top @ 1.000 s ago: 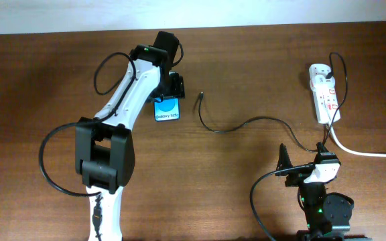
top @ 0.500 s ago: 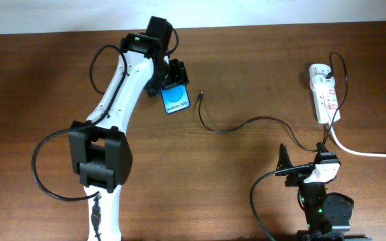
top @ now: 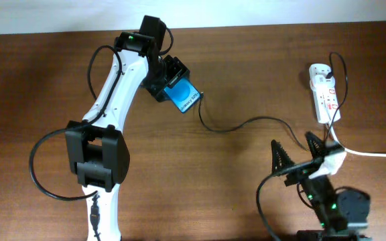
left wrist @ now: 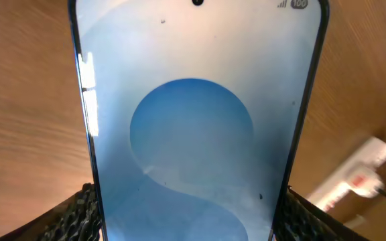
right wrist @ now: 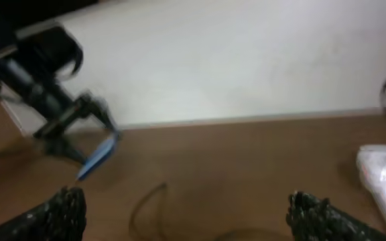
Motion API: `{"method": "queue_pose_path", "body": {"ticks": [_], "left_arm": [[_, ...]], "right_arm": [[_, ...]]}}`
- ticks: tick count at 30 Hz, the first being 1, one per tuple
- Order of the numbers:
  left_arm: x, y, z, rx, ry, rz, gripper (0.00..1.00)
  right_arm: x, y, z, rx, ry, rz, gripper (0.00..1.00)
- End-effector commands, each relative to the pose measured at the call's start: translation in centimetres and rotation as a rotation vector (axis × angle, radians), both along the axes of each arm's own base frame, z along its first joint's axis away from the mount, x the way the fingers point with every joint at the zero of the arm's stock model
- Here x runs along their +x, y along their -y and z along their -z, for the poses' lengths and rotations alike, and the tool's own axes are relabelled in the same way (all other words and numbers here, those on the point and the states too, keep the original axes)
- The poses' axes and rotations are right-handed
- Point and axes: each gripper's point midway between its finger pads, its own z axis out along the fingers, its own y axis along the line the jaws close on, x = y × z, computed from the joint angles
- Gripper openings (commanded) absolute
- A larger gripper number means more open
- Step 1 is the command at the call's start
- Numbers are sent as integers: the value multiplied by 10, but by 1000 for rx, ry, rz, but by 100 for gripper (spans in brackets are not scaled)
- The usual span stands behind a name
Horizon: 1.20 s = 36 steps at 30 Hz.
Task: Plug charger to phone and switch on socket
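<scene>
- Phone (top: 181,96) is held by the left hand (top: 173,85), which is closed on one end of it. A finger (left wrist: 79,211) presses on each long edge, so the blue screen stays free and faces the wrist camera.
- In the right wrist view the phone hangs above the surface (top: 39,80) and is tilted, with the free end lower. I judge that this slope is meant to bring the free end toward the cable.
- The charger (top: 246,122) lies on the surface as a thin black curve from the socket side to just beside the phone's free end. I cannot tell if its tip touches the phone.
- The socket (top: 325,94) lies near the right edge, well apart from the phone. A thick white cord (top: 370,154) leaves it toward the right. The switches are too small to read.
- The right hand (top: 292,148) is wide open and holds nothing. It stands near the right part of the cable, in front of the socket, probably so it can reach either one.
</scene>
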Motion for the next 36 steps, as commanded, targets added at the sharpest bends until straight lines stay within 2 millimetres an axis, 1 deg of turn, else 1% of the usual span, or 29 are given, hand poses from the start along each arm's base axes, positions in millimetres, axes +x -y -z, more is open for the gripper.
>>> {"method": "queue_pose_path", "body": {"ticks": [1, 3, 4, 5, 7, 8, 9, 10, 12, 14, 16, 17, 18, 20, 22, 24, 26, 27, 28, 30, 31, 33, 34, 36], "left_arm": [[-4, 26, -29, -224, -49, -5, 0], [-8, 34, -44, -359, -91, 5, 0], [-10, 36, -52, -426, -108, 12, 0], [-11, 36, -67, -535, -133, 18, 0], [-11, 34, -86, -669, -171, 15, 0], [-11, 32, -94, -716, -179, 17, 0], [-11, 30, -102, -768, -191, 19, 0], [-12, 30, -108, -805, -239, -12, 0], [-13, 31, -109, -815, -296, -59, 0], [-13, 31, -109, -812, -300, -64, 0], [-12, 30, -105, -789, -307, -83, 0], [-14, 29, -102, -776, -330, -105, 0], [-18, 28, -101, -771, -378, -135, 0], [-24, 27, -100, -763, -434, -170, 0], [-29, 26, -99, -755, -480, -195, 0], [-34, 25, -99, -748, -515, -211, 0], [-36, 25, -98, -745, -527, -217, 0], [-36, 25, -98, -744, -527, -217, 0], [-36, 25, -98, -744, -527, -217, 0], [-36, 24, -96, -732, -522, -220, 0], [-34, 21, -88, -685, -507, -235, 0], [-34, 18, -78, -624, -489, -248, 0], [-34, 17, -73, -591, -480, -252, 0], [-36, 19, -60, -500, -456, -254, 0]], "right_arm": [[10, -9, -34, 27, -99, -56, 98], [22, -9, -34, 34, -214, -54, 98], [30, -9, -27, 38, -284, -54, 98], [38, -8, -16, 43, -365, -53, 98], [50, -13, -1, 56, -444, -82, 98], [53, -20, 3, 68, -461, -125, 98], [57, -31, 8, 90, -481, -195, 98], [58, -43, 14, 118, -507, -280, 98], [61, -55, 27, 157, -562, -365, 98], [61, -63, 44, 197, -632, -419, 98], [67, -63, 59, 336, -755, -368, 98], [70, -63, 63, 370, -782, -352, 98], [72, -62, 68, 410, -817, -328, 98], [72, -60, 71, 427, -837, -302, 98], [74, -51, 81, 462, -887, -210, 98], [75, -47, 83, 468, -900, -175, 98], [73, -35, 90, 477, -963, -63, 98], [71, -31, 90, 467, -984, -29, 98], [71, -29, 83, 433, -984, -28, 98], [71, -25, 63, 356, -974, -32, 98], [69, -19, 49, 292, -975, -10, 98], [70, -15, 27, 200, -967, 1, 98], [73, -21, 16, 169, -964, -17, 98], [86, -47, 2, 117, -948, -95, 98]]}}
